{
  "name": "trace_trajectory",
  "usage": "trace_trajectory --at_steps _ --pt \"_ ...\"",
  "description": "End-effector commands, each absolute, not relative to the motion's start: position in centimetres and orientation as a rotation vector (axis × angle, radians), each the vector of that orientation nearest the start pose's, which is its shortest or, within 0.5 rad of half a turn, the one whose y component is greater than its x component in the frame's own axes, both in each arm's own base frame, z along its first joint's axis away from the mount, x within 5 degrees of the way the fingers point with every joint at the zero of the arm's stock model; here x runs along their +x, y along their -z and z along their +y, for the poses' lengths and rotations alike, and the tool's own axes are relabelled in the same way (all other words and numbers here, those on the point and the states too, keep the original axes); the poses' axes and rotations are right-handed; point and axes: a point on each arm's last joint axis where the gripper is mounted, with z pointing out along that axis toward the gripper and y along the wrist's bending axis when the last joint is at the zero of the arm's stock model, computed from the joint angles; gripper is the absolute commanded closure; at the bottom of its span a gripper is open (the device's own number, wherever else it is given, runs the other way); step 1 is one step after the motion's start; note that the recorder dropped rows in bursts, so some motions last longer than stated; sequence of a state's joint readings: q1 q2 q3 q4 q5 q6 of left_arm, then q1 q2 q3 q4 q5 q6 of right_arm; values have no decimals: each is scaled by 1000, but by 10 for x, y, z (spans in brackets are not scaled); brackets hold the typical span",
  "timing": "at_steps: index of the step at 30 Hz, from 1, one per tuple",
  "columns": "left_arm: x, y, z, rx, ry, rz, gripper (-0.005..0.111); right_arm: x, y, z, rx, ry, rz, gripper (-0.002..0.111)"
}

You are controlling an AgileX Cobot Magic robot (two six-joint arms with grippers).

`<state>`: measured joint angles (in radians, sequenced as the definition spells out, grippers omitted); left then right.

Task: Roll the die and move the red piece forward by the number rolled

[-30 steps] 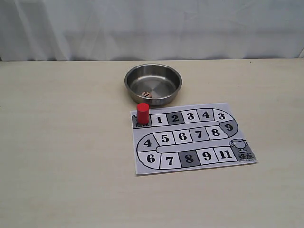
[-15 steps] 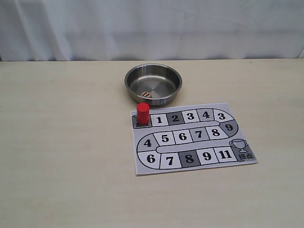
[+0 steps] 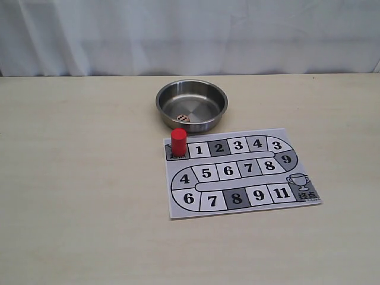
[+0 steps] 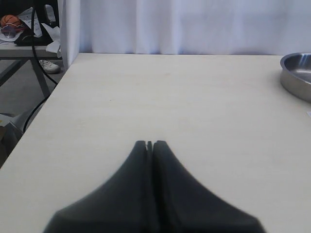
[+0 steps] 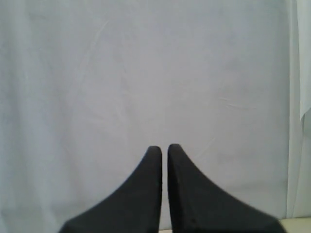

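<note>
The die [image 3: 183, 118], a tiny beige cube with dark pips, lies inside the steel bowl [image 3: 205, 122] near its front wall. The red piece [image 3: 178, 142] stands upright on the start square at the top left corner of the paper board [image 3: 240, 205]. Neither gripper shows in the exterior view. In the left wrist view my left gripper [image 4: 149, 143] is shut and empty, low over bare table, with the bowl [image 4: 297, 75] far off at the frame's edge. In the right wrist view my right gripper [image 5: 164, 148] faces the white curtain, its fingers almost together with nothing between them.
The board's track carries numbered squares and ends at a trophy square [image 3: 298, 181] on its right. A white curtain [image 3: 190, 35] closes off the back of the table. The table's left edge, with cables and clutter [image 4: 29, 29] beyond, shows in the left wrist view.
</note>
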<state>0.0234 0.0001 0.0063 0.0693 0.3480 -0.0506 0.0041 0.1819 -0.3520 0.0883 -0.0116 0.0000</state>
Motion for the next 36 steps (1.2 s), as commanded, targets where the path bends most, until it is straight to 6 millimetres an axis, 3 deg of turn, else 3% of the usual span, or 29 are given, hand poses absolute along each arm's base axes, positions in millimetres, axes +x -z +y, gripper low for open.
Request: trace_trajectory --at_steps 1,8,21,31,36 --pt "54 -183 3 -30 -43 1813 107 71 -327 -1 60 -59 1283 104" --pt "54 -183 3 -30 -43 1813 107 103 -333 -1 64 -57 1396 104" --pt "54 -183 3 -30 -43 1813 107 169 -338 2 55 -70 1790 104" --pt "54 -183 3 -30 -43 1813 107 201 -342 4 -31 -36 1954 104" --pt "54 -183 3 -30 -43 1813 107 214 -344 5 -75 -20 2001 93"
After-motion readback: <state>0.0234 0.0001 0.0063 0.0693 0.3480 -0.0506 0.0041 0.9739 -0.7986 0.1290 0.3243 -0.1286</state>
